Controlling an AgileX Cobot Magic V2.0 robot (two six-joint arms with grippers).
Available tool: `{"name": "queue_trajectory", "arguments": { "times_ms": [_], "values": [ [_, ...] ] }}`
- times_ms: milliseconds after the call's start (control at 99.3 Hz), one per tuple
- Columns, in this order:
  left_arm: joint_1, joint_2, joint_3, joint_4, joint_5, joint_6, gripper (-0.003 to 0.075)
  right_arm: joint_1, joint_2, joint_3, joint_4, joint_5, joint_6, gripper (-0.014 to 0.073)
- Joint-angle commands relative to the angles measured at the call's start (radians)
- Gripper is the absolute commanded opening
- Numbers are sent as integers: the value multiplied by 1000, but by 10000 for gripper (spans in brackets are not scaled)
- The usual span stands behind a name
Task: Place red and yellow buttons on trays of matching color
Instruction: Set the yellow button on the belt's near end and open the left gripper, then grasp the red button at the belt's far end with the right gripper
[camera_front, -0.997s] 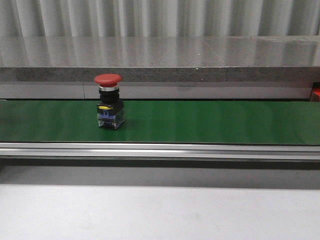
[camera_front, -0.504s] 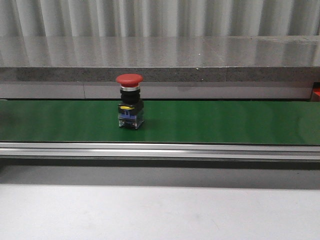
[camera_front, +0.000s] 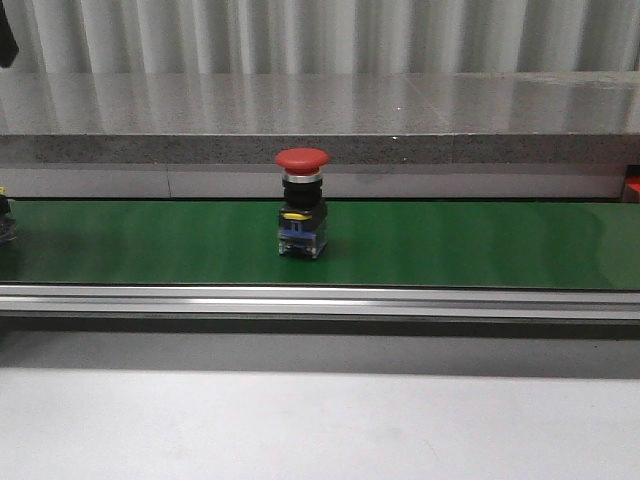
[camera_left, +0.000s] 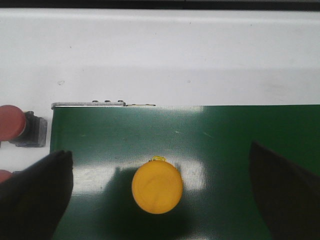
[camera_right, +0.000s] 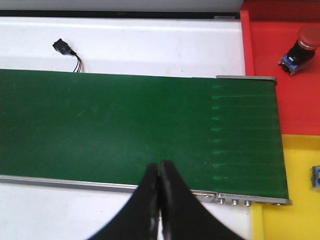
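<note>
In the red tray (camera_right: 272, 75) lies a red button (camera_right: 300, 47).

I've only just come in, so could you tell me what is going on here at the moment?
Buttons are riding a green conveyor belt for sorting by colour. A red button stands upright mid-belt with nothing holding it. The left claw is open over a yellow button near the belt's end. The right claw is shut and empty above the belt. One red button already lies on the red tray.

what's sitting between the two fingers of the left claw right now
A yellow button, seen from above in the left wrist view, stands on the green belt between the open left claw's fingers, touching neither.
</note>
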Motion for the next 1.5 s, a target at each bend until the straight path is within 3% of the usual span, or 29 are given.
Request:
{"name": "queue_trajectory", "arguments": {
  "times_ms": [0, 605, 746, 1058, 1118, 1239, 1431, 1491],
  "values": [
    [-8, -92, 2, -10, -57, 2, 671, 0, -9, -24, 8, -51, -7, -124],
    [-8, -707, 523, -19, -158, 2, 648, 0, -9, -24, 8, -51, -7, -124],
    [-8, -816, 588, -19, -158, 2, 521, 0, -9, -24, 8, -55, -7, -124],
    [-8, -869, 602, -19, -158, 2, 20, 0, -7, -24, 8, -55, -7, -124],
    [-8, -869, 602, -17, -160, 2, -17, 0, -6, -24, 9, -49, -7, -117],
    [-8, -869, 602, -13, -160, 2, -19, 0, -6, -24, 10, -30, -7, 26],
    [-8, -869, 602, -13, -154, 2, -19, 0, -6, -24, 10, -6, -7, 516],
    [-8, -869, 602, -13, -154, 2, -19, 0, -6, -24, 14, 1, -7, 614]
  ]
}}
